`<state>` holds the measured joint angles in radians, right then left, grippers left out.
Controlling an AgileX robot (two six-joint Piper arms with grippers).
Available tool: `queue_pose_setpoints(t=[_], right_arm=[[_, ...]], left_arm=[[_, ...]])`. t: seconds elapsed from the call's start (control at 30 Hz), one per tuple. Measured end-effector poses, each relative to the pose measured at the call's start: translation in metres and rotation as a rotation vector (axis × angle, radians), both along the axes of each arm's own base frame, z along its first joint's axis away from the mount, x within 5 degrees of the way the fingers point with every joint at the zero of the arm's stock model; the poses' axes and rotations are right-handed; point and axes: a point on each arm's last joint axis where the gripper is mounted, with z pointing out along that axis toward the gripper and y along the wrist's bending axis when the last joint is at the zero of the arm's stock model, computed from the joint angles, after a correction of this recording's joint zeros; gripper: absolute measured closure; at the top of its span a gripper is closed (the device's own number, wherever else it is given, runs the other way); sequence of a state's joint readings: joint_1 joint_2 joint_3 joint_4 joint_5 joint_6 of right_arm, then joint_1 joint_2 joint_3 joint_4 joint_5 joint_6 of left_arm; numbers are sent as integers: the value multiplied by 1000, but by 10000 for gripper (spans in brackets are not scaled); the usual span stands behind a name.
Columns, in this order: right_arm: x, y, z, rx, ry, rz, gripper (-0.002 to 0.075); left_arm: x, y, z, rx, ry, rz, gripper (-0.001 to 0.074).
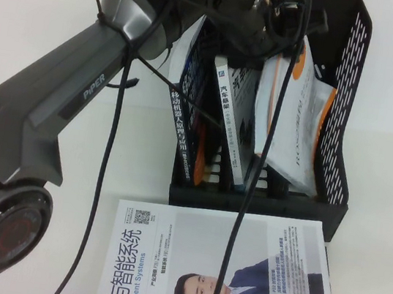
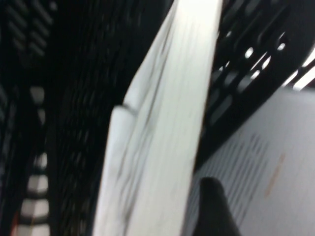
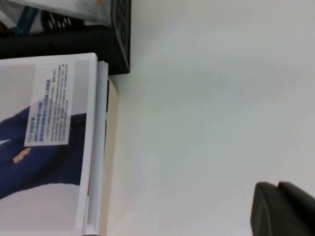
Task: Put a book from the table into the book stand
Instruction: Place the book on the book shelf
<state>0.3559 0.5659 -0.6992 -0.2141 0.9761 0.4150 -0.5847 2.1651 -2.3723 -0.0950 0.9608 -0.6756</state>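
The book (image 1: 292, 124), white-grey with orange edging, stands tilted in the right-hand slot of the black book stand (image 1: 344, 102) at the back of the white table (image 1: 23, 18). My left gripper (image 1: 274, 22) is low over the stand's top, right at the book's upper edge; the arm and cables hide how it meets the book. In the left wrist view the book's pale cover (image 2: 275, 162) fills the space beside a thick white page edge (image 2: 157, 147). My right gripper (image 3: 278, 189) is shut with nothing in it, over bare table (image 3: 211, 98).
Two other books fill the stand's left and middle slots: a dark-spined one (image 1: 190, 116) and a white one (image 1: 234, 116). A large book picturing a man in a blue suit (image 1: 222, 269) lies flat in front of the stand. Black cables hang across the stand.
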Motion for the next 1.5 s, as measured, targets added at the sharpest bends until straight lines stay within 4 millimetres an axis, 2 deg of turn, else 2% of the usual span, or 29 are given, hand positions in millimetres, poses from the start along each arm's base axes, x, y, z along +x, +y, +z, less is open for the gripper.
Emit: queue_pose_setpoints(t=[0.1,0.27,0.5,0.6,0.73,0.87,0.97,1.07,1.33,1.5], right_arm=[[2,2,-1,-3,-25,36,727],[9,12,-8,-40,-80,182,727],[45,44,-15,5,-210,430,712],[70,59,-24,-4,-234,517,645],[106,79,-59,-14,-132,609,512],[127,107,-81,-28,-114,758,414],[132,132,-91,-82,-176,841,372],[135,144,-95,-139,-221,803,328],[137,144,-94,-183,-251,726,273],[139,142,-94,-198,-258,704,270]], left_arm=[[3,0,3,-20,-45,-11,319],[6,-3,9,-53,-109,-41,305],[8,-2,10,-10,-173,-87,301],[9,0,11,3,-191,-87,301],[10,1,11,35,-212,-97,301],[11,2,11,43,-229,-94,301],[11,2,12,41,-233,-94,301],[11,2,12,43,-234,-93,301],[11,2,13,53,-243,-101,301],[5,6,26,43,-262,-100,301]])
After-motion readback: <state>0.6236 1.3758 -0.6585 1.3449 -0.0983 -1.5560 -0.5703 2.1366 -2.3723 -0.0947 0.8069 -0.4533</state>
